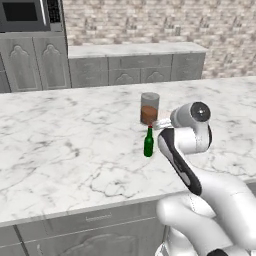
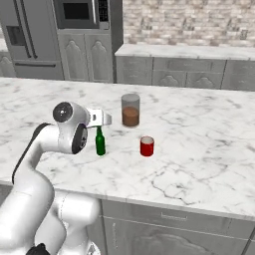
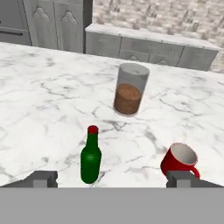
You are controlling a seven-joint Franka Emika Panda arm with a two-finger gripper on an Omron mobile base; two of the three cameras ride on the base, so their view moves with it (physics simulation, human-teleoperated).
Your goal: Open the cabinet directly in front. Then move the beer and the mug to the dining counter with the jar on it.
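The beer point(image 3: 90, 158), a green bottle with a red cap, stands upright on the marble dining counter point(image 3: 43, 100). The red mug point(image 3: 180, 161) stands to its right and the jar point(image 3: 128, 89) with brown contents behind them. My gripper point(image 3: 113, 179) is open, its fingertips point(image 3: 43, 178) wide apart and nothing between them, just short of the bottle. From the right base view, the hand point(image 2: 102, 118) hovers above the beer point(image 2: 100, 142), with the mug point(image 2: 146, 146) and jar point(image 2: 130, 110) nearby. The left base view shows the beer point(image 1: 148, 143) and jar point(image 1: 149, 108); my arm hides the mug. The cabinet is out of view.
Beyond the dining counter point(image 1: 60, 140) runs a back counter point(image 2: 174, 52) on grey panelled base cabinets. A microwave point(image 2: 79, 12) sits in a tall unit, with a fridge point(image 2: 25, 35) to its left. The counter's near edge point(image 2: 174, 204) lies below my arm.
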